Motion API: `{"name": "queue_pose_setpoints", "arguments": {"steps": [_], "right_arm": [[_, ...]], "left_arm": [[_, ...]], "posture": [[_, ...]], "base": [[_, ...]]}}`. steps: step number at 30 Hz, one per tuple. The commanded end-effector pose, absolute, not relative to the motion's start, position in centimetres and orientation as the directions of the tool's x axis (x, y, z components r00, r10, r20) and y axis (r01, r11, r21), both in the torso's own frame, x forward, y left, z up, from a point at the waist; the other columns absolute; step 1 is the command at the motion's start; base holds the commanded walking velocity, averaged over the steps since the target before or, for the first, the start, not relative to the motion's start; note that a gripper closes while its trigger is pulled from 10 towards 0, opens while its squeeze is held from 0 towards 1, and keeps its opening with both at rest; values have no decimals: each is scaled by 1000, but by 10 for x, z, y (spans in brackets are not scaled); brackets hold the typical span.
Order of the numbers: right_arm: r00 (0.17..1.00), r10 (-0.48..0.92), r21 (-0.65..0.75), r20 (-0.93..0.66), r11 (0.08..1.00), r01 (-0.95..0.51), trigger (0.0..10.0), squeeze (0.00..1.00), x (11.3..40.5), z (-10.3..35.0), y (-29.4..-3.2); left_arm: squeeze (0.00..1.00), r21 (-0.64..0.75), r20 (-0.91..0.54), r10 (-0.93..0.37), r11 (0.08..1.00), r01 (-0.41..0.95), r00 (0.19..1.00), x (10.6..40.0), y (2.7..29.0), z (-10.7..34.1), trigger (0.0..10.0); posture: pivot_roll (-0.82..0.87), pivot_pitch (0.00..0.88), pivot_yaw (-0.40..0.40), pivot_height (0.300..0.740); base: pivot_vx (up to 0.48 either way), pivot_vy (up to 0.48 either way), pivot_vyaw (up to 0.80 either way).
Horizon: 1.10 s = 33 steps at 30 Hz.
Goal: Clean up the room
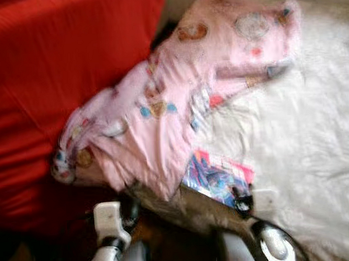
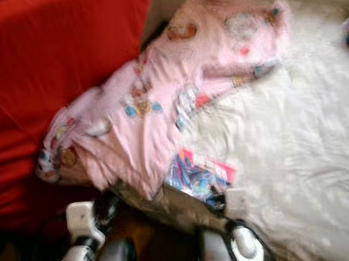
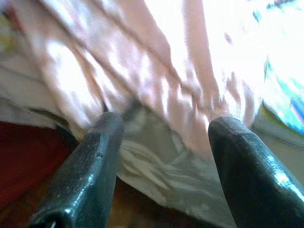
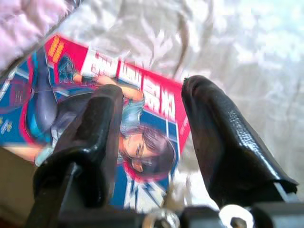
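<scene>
Right hand [image 4: 149, 123], fingers apart, straddles the magazine [image 4: 109, 118] lying on the white bedspread [image 1: 304, 153] beside the pink blanket [image 1: 161, 108]; left hand [image 3: 164, 142] open at its hem; closing on the magazine seems next.

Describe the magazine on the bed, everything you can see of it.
The magazine is a thin glossy booklet with a red-bordered cover, blue background, white lettering and a drawn dark-haired figure. It lies flat on the white bedspread near the bed's front edge. One end is just beside the pink patterned cloth. The right tool hangs just over it, fingers open to either side of the cover's corner; contact cannot be told.
</scene>
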State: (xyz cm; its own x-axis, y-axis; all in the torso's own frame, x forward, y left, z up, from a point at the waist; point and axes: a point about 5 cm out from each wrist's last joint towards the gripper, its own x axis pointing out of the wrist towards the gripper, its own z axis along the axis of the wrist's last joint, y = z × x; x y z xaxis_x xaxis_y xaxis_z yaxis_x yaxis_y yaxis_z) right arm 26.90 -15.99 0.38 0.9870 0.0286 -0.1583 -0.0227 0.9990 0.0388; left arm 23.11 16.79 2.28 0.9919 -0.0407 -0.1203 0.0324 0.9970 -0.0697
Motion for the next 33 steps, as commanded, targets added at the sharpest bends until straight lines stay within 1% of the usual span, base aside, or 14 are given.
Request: {"name": "queue_pose_setpoints", "arguments": {"steps": [1,5,7,8,13,18,19,20,21,25,33], "right_arm": [[975,14,52,-221,999,-3,10000,0,257,-9,-156],[963,-79,38,-257,995,92,10000,0,256,-12,-168],[960,-93,46,-265,993,109,10000,0,256,-13,-170],[951,-125,56,-284,988,146,10000,1000,257,-14,-177],[933,-182,57,-310,976,209,10000,1000,259,-14,-186],[932,-189,88,-310,970,227,10000,1000,269,-8,-190],[927,-183,109,-329,967,230,10000,953,270,-9,-190],[922,-173,132,-348,964,230,10000,631,270,-10,-189],[915,-167,142,-367,962,233,10000,0,271,-12,-188],[883,-155,162,-443,955,249,10000,0,276,-14,-188],[873,-165,171,-458,948,268,10000,0,278,-13,-191]], "left_arm": [[0,-46,-187,-16,999,8,982,217,177,10,10000],[0,-45,-187,-13,999,5,982,217,177,10,10000],[0,-45,-188,-13,999,5,982,216,177,10,10000],[0,-45,-188,-14,999,6,982,216,177,10,10000],[0,-43,-190,-15,999,7,982,215,177,10,10000],[0,-39,-192,-16,999,9,981,215,178,10,10000],[0,-39,-192,-17,999,9,981,215,178,10,10000],[0,-38,-193,-17,999,10,981,215,178,10,10000],[0,-37,-194,-17,999,10,981,215,178,10,10000],[0,-34,-194,-21,999,15,981,215,178,10,10000],[0,-23,-196,-18,1000,14,980,215,181,11,10000]], "posture": [[-47,254,-8,614],[-45,257,-7,614],[-45,257,-7,614],[-45,259,-5,614],[-41,260,-1,614],[-39,262,3,614],[-39,262,3,614],[-39,262,3,614],[-39,262,3,614],[-26,262,12,614],[-21,249,20,614]], "base": [[0,0,0],[0,0,0],[0,0,0],[0,0,0],[0,0,0],[0,0,0],[0,0,0],[0,0,0],[0,0,0],[0,0,0],[0,0,0]]}}
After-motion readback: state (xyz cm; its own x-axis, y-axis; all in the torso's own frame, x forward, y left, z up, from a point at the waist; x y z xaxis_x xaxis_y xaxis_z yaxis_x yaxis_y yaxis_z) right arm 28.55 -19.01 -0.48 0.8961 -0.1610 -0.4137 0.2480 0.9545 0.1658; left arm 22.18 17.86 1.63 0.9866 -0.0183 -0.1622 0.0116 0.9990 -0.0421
